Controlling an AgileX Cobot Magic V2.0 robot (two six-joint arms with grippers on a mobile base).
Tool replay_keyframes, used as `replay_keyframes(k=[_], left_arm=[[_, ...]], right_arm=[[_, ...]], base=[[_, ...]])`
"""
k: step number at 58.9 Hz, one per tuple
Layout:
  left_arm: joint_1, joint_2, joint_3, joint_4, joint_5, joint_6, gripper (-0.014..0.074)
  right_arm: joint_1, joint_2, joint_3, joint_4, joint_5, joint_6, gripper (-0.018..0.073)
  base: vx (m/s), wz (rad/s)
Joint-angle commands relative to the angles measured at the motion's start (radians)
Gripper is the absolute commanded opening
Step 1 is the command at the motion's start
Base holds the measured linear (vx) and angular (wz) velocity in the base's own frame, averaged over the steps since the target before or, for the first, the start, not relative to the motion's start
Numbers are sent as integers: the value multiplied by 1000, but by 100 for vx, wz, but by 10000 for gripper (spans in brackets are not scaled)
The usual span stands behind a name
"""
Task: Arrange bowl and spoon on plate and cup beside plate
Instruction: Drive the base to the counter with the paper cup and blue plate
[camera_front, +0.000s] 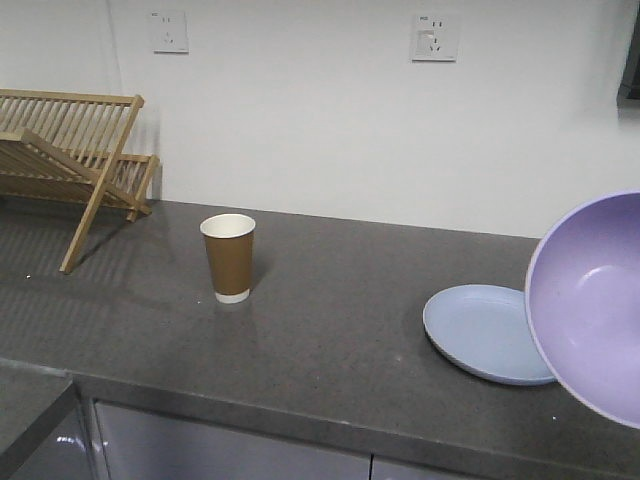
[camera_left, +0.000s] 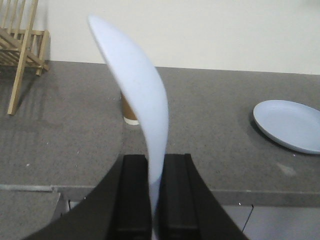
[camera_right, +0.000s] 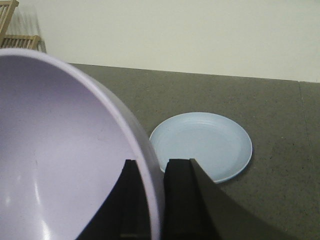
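Note:
The lavender bowl (camera_front: 595, 300) hangs tilted in the air at the right edge of the front view, above the counter. My right gripper (camera_right: 153, 167) is shut on the bowl (camera_right: 60, 165), one finger inside its rim and one outside. The pale blue plate (camera_front: 485, 332) lies flat on the counter just left of the bowl; in the right wrist view the plate (camera_right: 202, 145) sits beyond the fingers. My left gripper (camera_left: 155, 162) is shut on the pale spoon (camera_left: 137, 90), which stands up edge-on. The brown paper cup (camera_front: 229, 257) stands upright mid-counter; the spoon mostly hides the cup (camera_left: 129, 112) in the left wrist view.
A wooden dish rack (camera_front: 70, 160) stands at the back left of the grey counter (camera_front: 330, 340). The white wall (camera_front: 340, 120) with two sockets runs along the back. The counter's front edge (camera_front: 300, 400) drops to cabinet fronts below.

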Motion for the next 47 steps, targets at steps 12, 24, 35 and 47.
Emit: replay_keyframes(k=[12, 24, 35, 47], left_arm=[[-3, -4, -24, -12, -86, -8, 0], [-3, -4, -24, -12, -86, -8, 0], [-3, -4, -24, -12, -86, -8, 0], [-3, -1, -24, -12, -86, -8, 0]], right_arm=[[-1, -4, -30, 3, -89, -9, -8], [-1, -4, -30, 3, -90, -9, -8], [-1, -4, -30, 3, -90, -9, -8], [-1, -4, -30, 3, -90, -9, -8]], base=[[34, -17], [32, -29], [27, -36], [21, -32]])
